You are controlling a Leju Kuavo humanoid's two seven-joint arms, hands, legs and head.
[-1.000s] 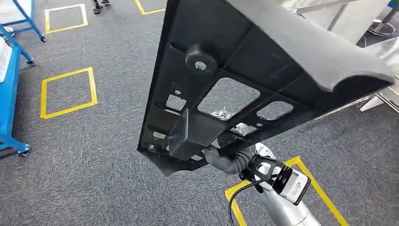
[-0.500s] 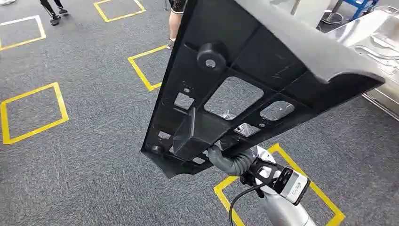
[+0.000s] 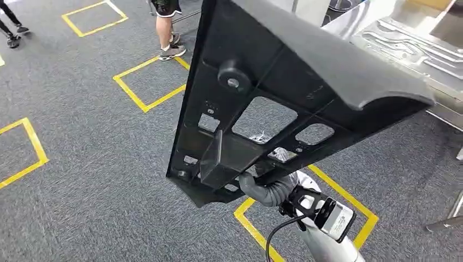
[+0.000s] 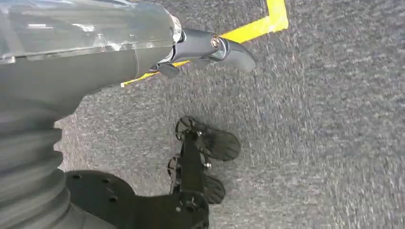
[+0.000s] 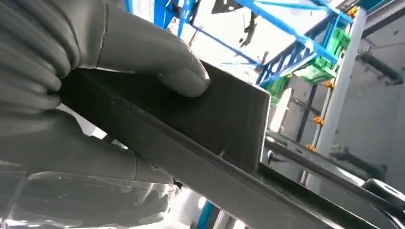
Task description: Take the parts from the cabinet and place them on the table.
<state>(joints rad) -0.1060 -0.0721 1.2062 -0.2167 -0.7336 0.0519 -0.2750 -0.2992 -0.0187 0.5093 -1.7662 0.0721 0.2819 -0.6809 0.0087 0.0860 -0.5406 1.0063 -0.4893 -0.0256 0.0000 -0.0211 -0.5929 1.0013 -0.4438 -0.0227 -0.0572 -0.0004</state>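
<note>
A large black plastic panel with ribs and cut-outs hangs tilted in front of me in the head view. My right hand grips it from below at its lower end. In the right wrist view the thumb presses on a block of the panel, with the other fingers wrapped underneath. My left hand hangs over the carpet and holds nothing, with a dark finger stretched out.
A metal table carrying a stamped silver sheet stands at the upper right, with a table leg lower down. A person's legs stand at the top near yellow floor squares. Grey carpet lies all around.
The whole view has swung round: the floor squares slid left and the metal table came in at the right. The panel stays in my right hand's grip.
</note>
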